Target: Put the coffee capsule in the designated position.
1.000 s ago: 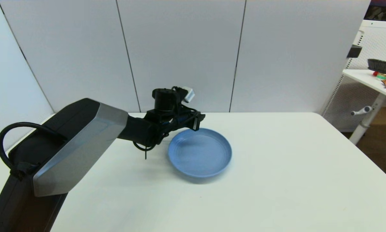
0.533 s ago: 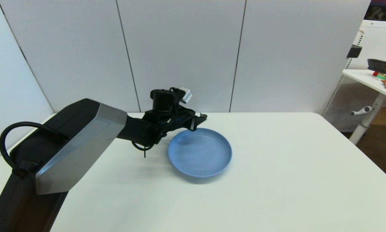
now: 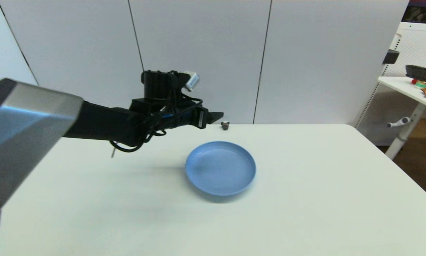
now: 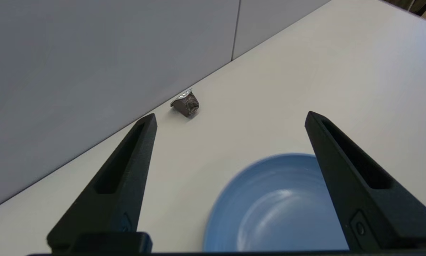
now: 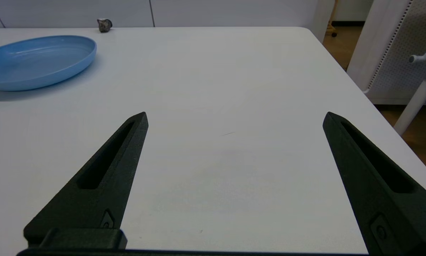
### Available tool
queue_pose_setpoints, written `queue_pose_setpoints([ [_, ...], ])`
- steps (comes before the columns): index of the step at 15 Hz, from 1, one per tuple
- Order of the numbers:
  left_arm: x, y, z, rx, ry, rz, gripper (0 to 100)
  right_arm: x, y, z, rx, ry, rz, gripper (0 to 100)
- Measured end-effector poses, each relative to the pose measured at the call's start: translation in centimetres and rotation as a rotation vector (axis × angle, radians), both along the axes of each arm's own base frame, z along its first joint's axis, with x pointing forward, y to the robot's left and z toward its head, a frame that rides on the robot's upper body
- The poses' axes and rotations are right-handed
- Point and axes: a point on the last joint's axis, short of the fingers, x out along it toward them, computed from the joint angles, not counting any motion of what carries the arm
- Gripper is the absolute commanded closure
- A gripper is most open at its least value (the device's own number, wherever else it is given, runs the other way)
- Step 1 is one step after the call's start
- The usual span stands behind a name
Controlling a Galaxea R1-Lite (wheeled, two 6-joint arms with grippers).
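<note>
The coffee capsule [image 3: 225, 125] lies tipped on its side at upper centre of the head view, hard against the wall and beyond the blue plate [image 3: 220, 168], so a careless close could roll it away. The left gripper [image 3: 213, 116], just left of it, has fingers wide apart and empty. The right gripper [image 5: 234, 119] is parked, spread open over bare table.

Tiny dark tapered coffee capsule [image 3: 225, 125] behind round blue plate [image 3: 220, 168]
Both on white table [image 3: 305, 199]; capsule near back edge, apart from plate
</note>
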Motion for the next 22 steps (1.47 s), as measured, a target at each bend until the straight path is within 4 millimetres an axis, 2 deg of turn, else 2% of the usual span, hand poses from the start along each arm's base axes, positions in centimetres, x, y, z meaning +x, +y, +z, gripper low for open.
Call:
queue_pose_setpoints([
  [3,-6.2,3.3,3.5,-0.001,-0.006,0.017,0,0.0,0.0,0.0,0.001,0.0,0.0,0],
  [5,-11.2,6.0,4.6,0.002,-0.011,0.049,0,0.0,0.0,0.0,0.002,0.0,0.001,0],
  [8,-18.4,10.7,4.8,0.001,-0.038,0.122,0,0.0,0.0,0.0,0.001,0.0,0.0,0],
  [12,-26.5,17.0,4.2,-0.019,-0.137,0.303,0,0.0,0.0,0.0,0.001,0.0,0.0,0],
  [14,-30.2,19.0,3.3,-0.033,-0.177,0.423,0,0.0,0.0,0.0,0.001,0.0,0.0,0],
  [16,-33.3,20.1,1.6,-0.045,-0.2,0.526,0,0.0,0.0,0.0,0.001,0.0,0.0,0],
  [19,-36.3,20.4,-2.2,-0.047,-0.222,0.61,0,0.0,0.0,0.0,0.0,0.0,0.001,0],
  [22,-38.3,20.7,-6.4,-0.035,-0.244,0.725,0,0.0,0.0,0.0,0.001,0.0,0.0,0],
])
